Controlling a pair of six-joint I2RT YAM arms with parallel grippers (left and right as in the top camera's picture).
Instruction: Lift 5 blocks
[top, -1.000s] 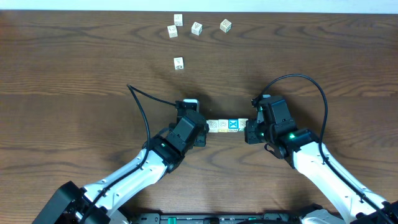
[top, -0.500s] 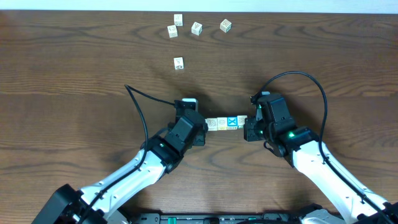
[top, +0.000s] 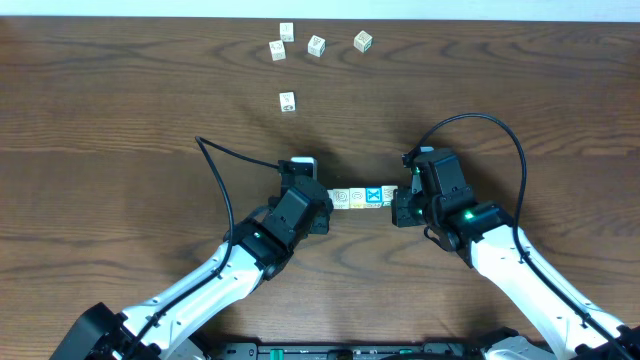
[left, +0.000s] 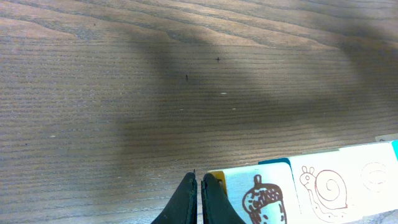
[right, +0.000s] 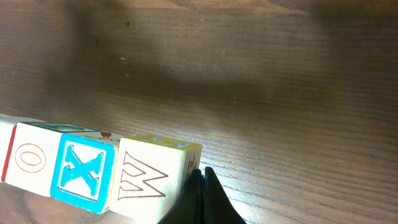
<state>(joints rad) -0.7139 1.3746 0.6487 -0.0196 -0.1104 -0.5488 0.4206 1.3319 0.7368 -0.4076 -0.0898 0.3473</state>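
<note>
1. A row of picture blocks (top: 360, 198), the blue X block (right: 84, 173) among them, sits at the middle of the bench (top: 120, 120), squeezed end to end between two tools.
2. The left tool (left: 198, 190), fingers pressed together, butts the acorn block (left: 258, 196); the right tool (right: 200, 180), likewise closed, butts the W block (right: 146, 180).
3. Loose cubes (top: 316, 45) dot the bench's far edge.

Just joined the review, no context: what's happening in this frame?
Both arms are squeezing a row of picture blocks end to end in the middle of the table. The left gripper, shut, presses the acorn block; the right gripper, shut, presses the W block next to the blue X block. Whether the row is off the table yet is unclear. Five other cubes sit apart toward the far edge.
</note>
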